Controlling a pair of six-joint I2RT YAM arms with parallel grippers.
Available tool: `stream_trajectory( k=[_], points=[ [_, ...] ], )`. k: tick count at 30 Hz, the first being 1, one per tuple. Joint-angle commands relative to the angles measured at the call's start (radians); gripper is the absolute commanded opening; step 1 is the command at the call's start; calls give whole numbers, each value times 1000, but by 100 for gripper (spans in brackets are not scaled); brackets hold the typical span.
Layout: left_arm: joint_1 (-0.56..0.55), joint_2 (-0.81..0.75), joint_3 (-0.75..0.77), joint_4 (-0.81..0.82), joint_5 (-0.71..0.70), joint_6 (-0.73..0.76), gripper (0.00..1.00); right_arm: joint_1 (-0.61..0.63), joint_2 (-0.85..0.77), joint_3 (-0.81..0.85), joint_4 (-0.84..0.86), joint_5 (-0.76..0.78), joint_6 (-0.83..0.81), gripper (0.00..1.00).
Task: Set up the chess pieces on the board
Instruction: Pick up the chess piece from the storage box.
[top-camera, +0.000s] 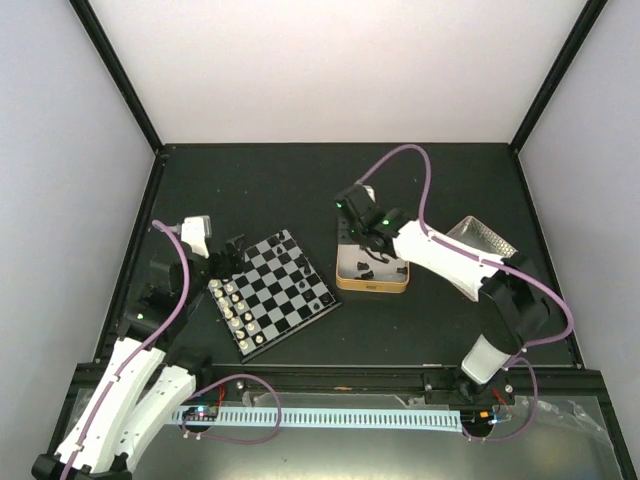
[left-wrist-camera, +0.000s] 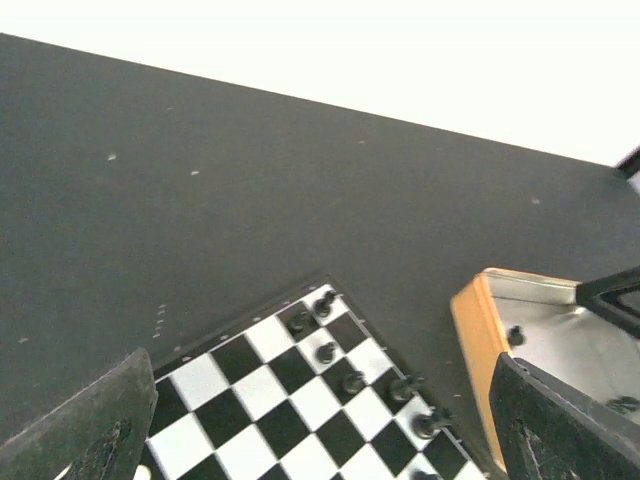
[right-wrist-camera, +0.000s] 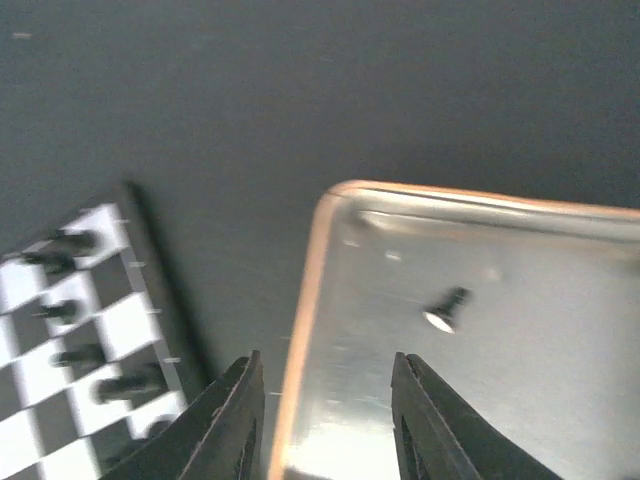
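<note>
— Dark counter (top-camera: 430, 190); where do board (top-camera: 272, 292) and chess pieces (left-wrist-camera: 325, 352) sit?
— Left of centre, chess pieces along its tin-side edge; left claw (top-camera: 232, 256) wide open; right claw (right-wrist-camera: 325, 365) parted, empty, above tin (right-wrist-camera: 310, 260) rim.

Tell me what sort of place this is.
Probably a robot lab test cell, not a home: a dark table boxed in by blank white walls on black frame posts, with a left arm and right arm bolted at its near edge, and a small chessboard on it.
</note>
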Motion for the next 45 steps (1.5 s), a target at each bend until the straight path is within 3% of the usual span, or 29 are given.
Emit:
stream_trajectory(
  k=[1,12,22,33,40,45],
  points=[
    [7,-5,-8,128,143,-4,93,-51,-50,-139,63,94,82,36],
    [6,24,16,124,155,-24,95,-67,150,-65,-29,92,73,46],
    [7,28,4,129,191,-46,96,-68,269,9,-43,135,97,47],
    [6,33,-3,134,198,-59,95,-102,345,62,-74,135,153,36],
    [7,36,-5,137,201,-63,96,-104,305,1,-66,123,181,28],
    [7,36,-10,136,203,-63,96,-107,286,-37,-47,96,188,18]
  ],
)
